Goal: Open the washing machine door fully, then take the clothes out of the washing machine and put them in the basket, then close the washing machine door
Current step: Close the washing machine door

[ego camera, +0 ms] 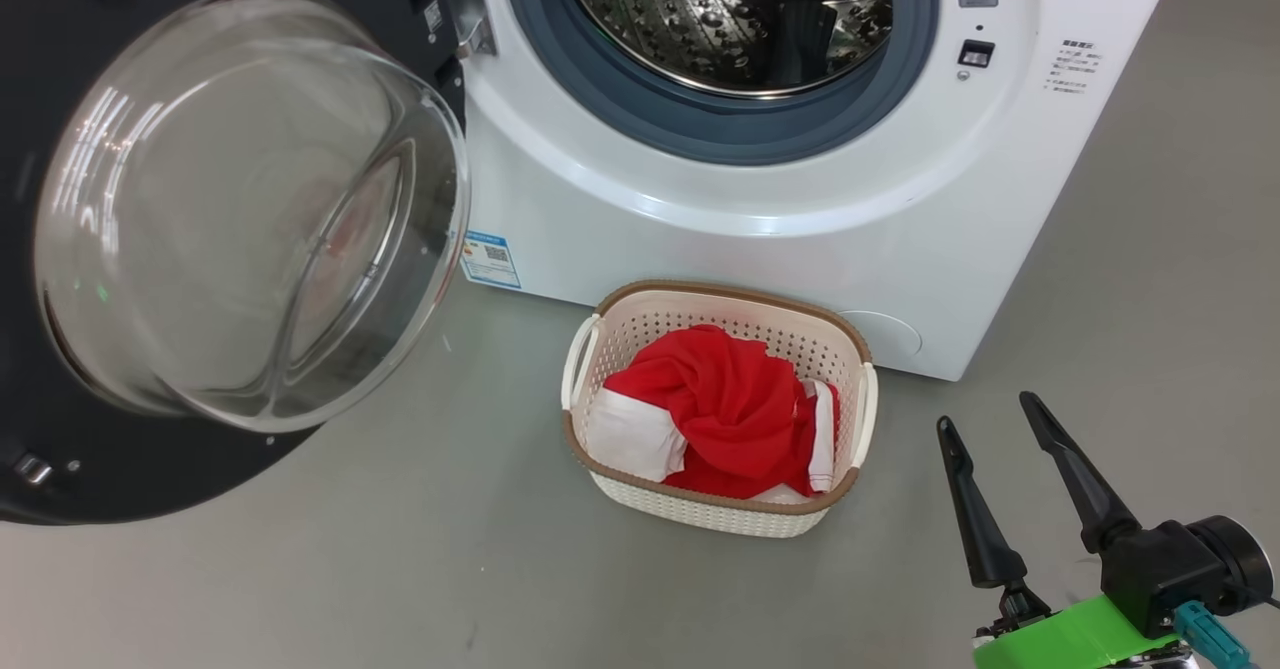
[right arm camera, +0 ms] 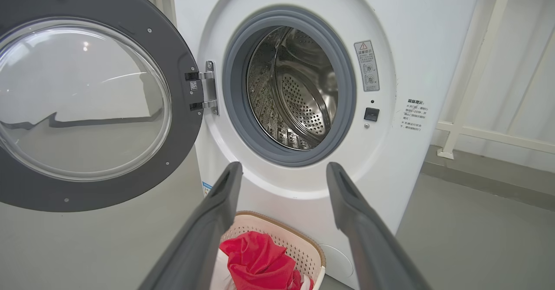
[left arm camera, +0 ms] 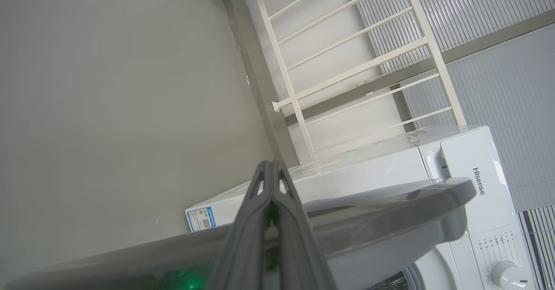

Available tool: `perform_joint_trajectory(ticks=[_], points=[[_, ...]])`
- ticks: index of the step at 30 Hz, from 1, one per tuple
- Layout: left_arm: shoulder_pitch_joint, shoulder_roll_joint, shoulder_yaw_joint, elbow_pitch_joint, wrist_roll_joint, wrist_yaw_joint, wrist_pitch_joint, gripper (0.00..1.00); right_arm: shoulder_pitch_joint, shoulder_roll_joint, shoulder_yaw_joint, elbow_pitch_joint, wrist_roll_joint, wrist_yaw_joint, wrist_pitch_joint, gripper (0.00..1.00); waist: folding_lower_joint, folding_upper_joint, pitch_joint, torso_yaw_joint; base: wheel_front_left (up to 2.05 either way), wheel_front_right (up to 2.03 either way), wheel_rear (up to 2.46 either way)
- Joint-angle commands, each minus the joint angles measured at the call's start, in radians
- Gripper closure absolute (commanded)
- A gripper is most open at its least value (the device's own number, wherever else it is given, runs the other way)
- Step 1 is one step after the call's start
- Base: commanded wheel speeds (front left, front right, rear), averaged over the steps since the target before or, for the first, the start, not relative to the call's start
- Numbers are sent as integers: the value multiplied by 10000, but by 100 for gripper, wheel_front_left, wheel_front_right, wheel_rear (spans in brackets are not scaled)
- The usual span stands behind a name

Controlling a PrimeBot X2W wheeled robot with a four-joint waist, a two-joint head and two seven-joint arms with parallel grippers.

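The clothes [ego camera: 730, 409] are out; you only have the door [ego camera: 250, 209] left to shut.
Your right gripper [ego camera: 987, 409] is spread wide and empty, near you on the right. Your left gripper [left arm camera: 271, 168] has its fingers pressed together, holding nothing, beside the door. The clothes lie in the basket [ego camera: 720, 294] just in front of the washing machine [ego camera: 800, 239]. Its drum [ego camera: 730, 19] looks bare, and the door stands wide open on the left.
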Motion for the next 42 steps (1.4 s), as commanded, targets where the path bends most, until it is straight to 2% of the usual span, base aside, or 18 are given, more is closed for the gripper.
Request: perform_joint_trajectory(ticks=[1, 7, 13, 22, 26, 31, 38, 42], points=[[375, 89, -88, -217, -168, -199, 269, 100, -244, -116, 210, -289, 47, 62, -37, 0, 0, 0, 35, 80, 0, 0, 0], [544, -221, 126, -461, -599, -421, 485, 100, -253, -116, 267, -316, 126, 62, -57, 0, 0, 0, 21, 215, 0, 0, 0], [898, -649, 205, -1214, -1119, -634, 1192, 100, -247, -116, 194, -272, 203, 62, -96, 0, 0, 0, -50, 287, 0, 0, 0], [1798, -1780, -92, -3246, -1444, -683, 2041, 100, -210, -116, 128, -203, 272, 62, -169, 0, 0, 0, -207, 300, 0, 0, 0], [2284, -2522, -80, -4753, -1864, -378, 2654, 100, -159, -116, 88, -184, 366, 62, -200, 0, 0, 0, -290, 296, 0, 0, 0], [2716, -3101, -144, -6253, -2479, 168, 3338, 100, -51, -116, -1, -186, 430, 62, -222, 0, 0, 0, -344, 331, 0, 0, 0], [3511, -3344, -828, -7697, -3028, 813, 3649, 100, -48, -116, -43, -195, 515, 62, -238, 0, 0, 0, -350, 255, 0, 0, 0], [3943, -3355, -1475, -8055, -3721, 1110, 3388, 100, -77, -116, -20, -239, 539, 62, -241, 0, 0, 0, -312, 116, 0, 0, 0]])
